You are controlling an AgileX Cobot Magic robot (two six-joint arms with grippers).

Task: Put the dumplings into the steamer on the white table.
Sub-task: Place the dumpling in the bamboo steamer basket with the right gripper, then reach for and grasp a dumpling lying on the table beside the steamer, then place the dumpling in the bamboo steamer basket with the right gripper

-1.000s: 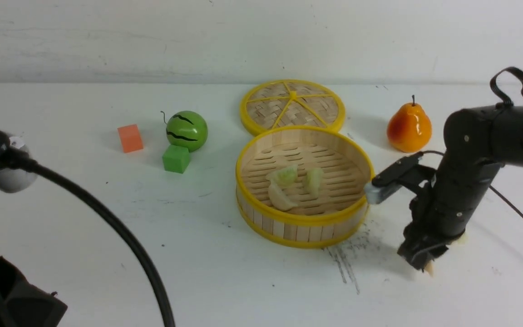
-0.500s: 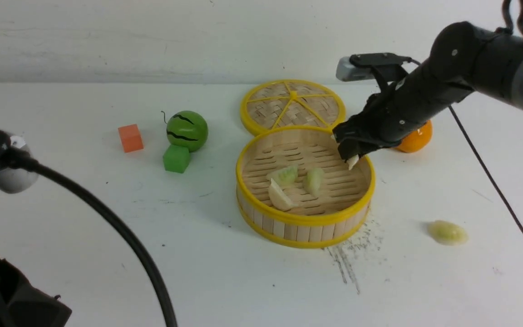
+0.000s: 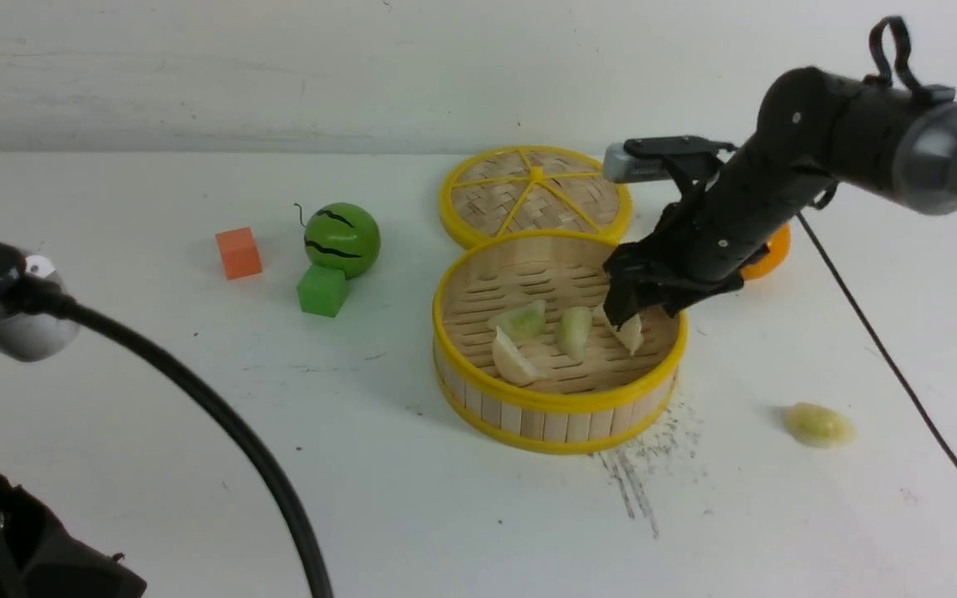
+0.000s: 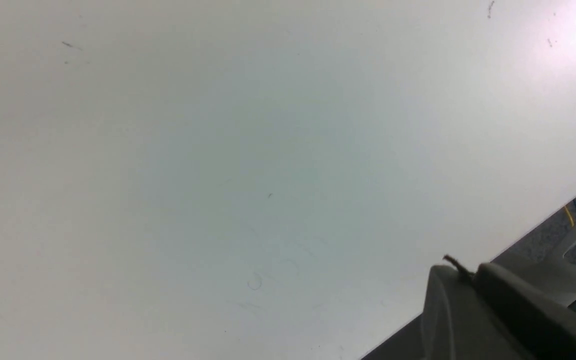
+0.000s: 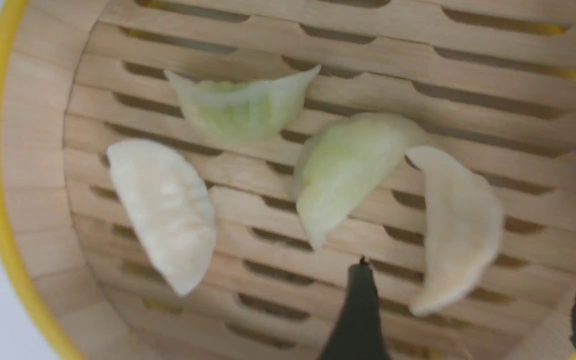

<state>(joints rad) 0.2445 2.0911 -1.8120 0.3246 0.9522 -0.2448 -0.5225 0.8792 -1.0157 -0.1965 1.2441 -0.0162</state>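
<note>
Four dumplings (image 5: 460,230) in steamer (image 3: 557,415), the newest just released from the right gripper (image 5: 473,300), whose fingers now stand apart. Left gripper (image 4: 460,270): fingertips together. One green dumpling (image 3: 819,424) remains on the white table (image 3: 345,515).

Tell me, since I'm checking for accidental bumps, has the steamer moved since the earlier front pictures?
No, not visibly: the steamer keeps its place against the dark scratch marks by its near side and the lid behind it.
</note>
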